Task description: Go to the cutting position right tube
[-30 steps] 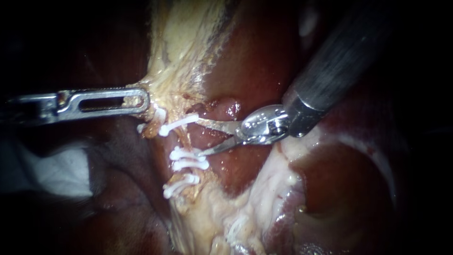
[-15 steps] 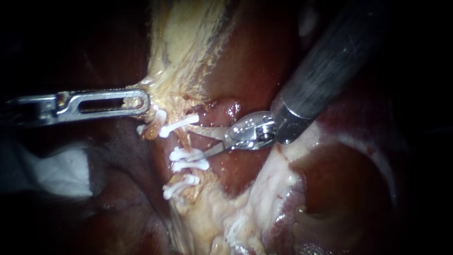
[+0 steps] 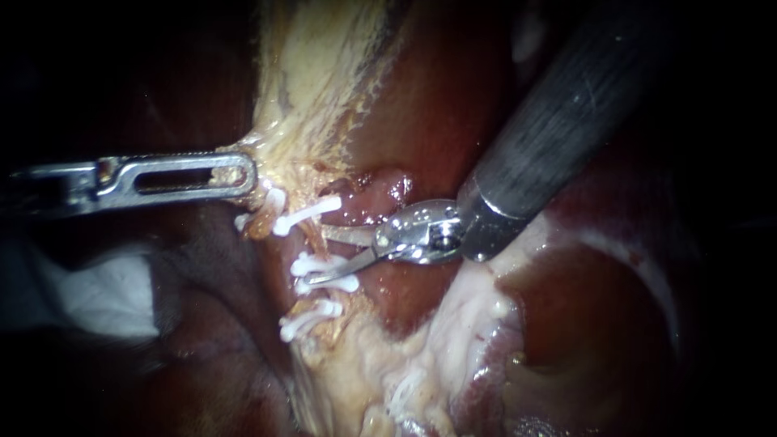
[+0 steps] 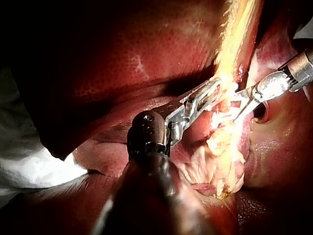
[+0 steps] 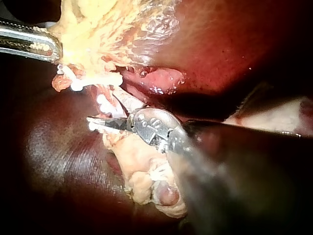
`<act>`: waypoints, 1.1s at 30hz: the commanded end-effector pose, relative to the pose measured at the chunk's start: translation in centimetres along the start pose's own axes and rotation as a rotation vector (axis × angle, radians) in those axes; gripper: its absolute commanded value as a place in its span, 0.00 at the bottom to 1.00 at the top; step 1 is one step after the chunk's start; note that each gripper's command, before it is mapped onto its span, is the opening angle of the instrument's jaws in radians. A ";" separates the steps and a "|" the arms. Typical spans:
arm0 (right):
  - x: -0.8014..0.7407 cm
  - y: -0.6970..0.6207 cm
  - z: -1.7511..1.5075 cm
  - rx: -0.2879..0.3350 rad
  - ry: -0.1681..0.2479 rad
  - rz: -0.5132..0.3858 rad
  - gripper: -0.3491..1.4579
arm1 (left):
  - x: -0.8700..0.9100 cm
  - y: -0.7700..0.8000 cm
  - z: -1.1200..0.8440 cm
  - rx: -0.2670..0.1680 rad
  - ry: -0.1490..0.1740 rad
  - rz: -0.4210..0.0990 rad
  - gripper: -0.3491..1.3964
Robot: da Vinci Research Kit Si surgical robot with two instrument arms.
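A thin pale tube (image 3: 317, 243) runs down the middle, crossed by several white clips (image 3: 303, 213). My right instrument (image 3: 316, 255) comes in from the upper right; its two thin blades stand open on either side of the tube, between the top clip and the clips (image 3: 326, 283) below. In the right wrist view the same blades (image 5: 105, 111) gape at the tube beside a clip (image 5: 78, 86). My left instrument (image 3: 241, 173) lies level from the left, its slotted jaws shut on yellowish tissue (image 3: 279, 166) above the clips. The left wrist view shows those jaws (image 4: 211, 93) holding that tissue.
Dark red liver (image 3: 437, 105) fills the upper right. Pale fatty tissue (image 3: 453, 324) lies below my right instrument's shaft (image 3: 558, 105). White gauze (image 3: 105, 295) sits at the left. Another white clip (image 3: 401, 396) shows low in the middle.
My right instrument has slid left toward the clipped tube, and its open blades now reach across it. The left instrument and the tissue it holds have stayed still.
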 end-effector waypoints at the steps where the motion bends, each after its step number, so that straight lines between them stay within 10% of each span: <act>1: 0.00 -0.01 0.00 0.005 0.005 0.002 0.84 | 0.00 0.00 0.00 0.000 0.000 0.000 0.00; 33: 0.20 -0.10 0.26 0.124 0.073 0.072 0.82 | 0.00 0.02 0.03 0.000 -0.001 0.001 0.00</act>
